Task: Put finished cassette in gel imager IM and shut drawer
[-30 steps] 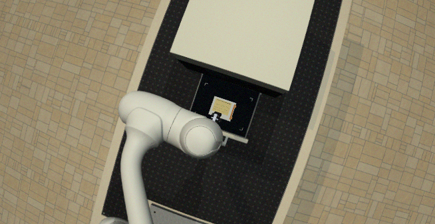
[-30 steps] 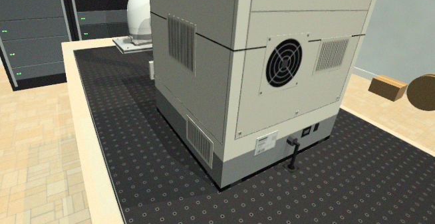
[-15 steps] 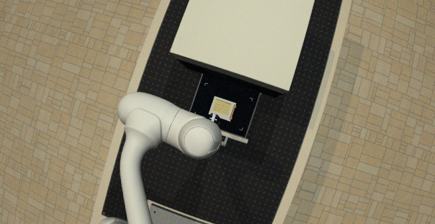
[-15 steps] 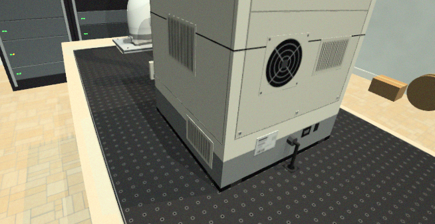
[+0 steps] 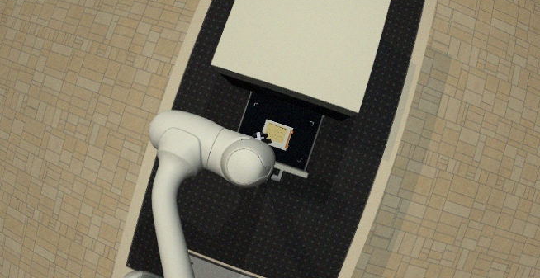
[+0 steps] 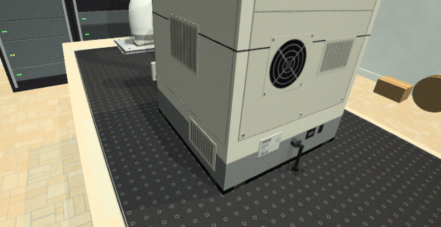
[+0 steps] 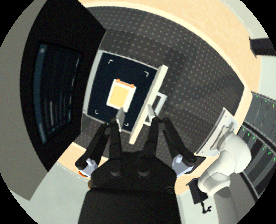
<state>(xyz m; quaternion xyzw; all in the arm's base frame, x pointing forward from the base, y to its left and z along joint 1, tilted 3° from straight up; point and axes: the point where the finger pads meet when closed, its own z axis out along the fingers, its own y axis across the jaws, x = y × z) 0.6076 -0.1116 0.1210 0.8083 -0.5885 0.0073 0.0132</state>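
Observation:
The gel imager IM is a big cream box; the exterior view shows only its back. Its drawer is pulled out towards me, with dark glass and white corner marks. The cassette FINISHED, cream with an orange edge, lies flat on the glass about midway between the marks, its long sides along theirs. It also shows in the wrist view. My gripper hangs above the cassette's near-left edge, fingers partly apart and empty.
The drawer's pale front bar and handle stick out towards my arm, seen also in the wrist view. My arm's wrist covers the drawer's near-left corner. The arm's base plate sits in front of the imager.

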